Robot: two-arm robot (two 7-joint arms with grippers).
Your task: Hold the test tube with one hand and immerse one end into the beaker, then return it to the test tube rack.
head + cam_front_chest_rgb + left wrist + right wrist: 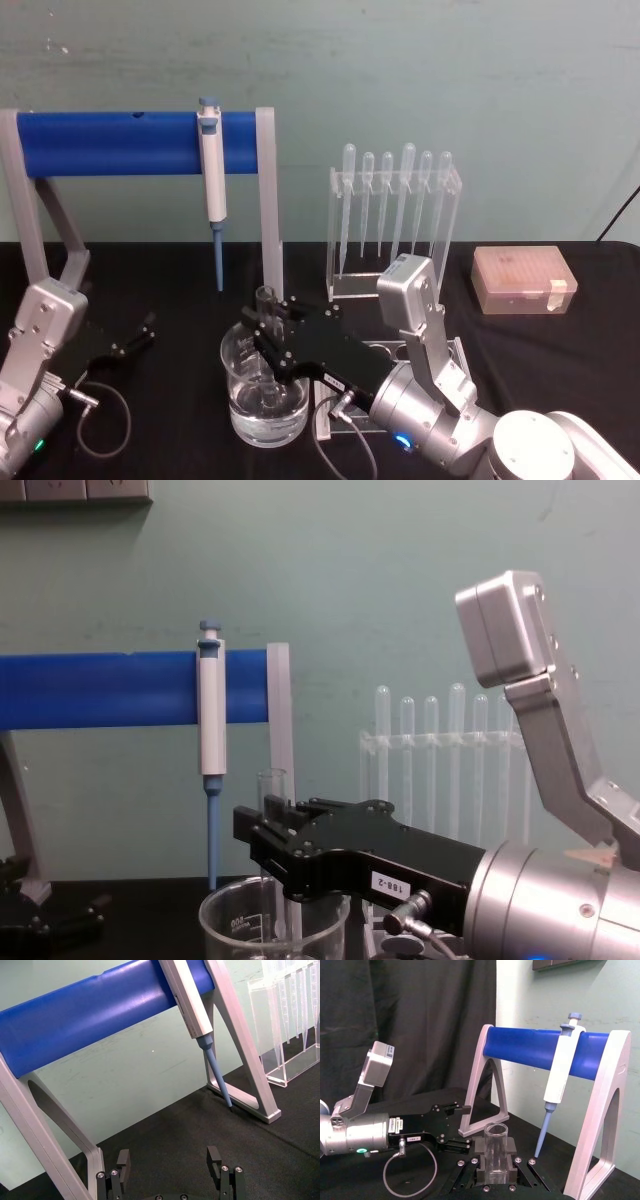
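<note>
Clear glass test tube stands upright, gripped by the closed fingers of the black right gripper, its lower end inside the wide clear glass beaker. Left gripper sits low over the black table, fingers apart. Behind hangs a blue-and-white pipettor.

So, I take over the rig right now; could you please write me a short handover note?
Right gripper: shut on the test tube, holding it upright in the beaker.
Left gripper: open and holding nothing, parked low over the table on the left.
Done: the tube is picked up, and its lower end seems to sit in the water.
Left: lift the tube straight out, then rack it again.
</note>
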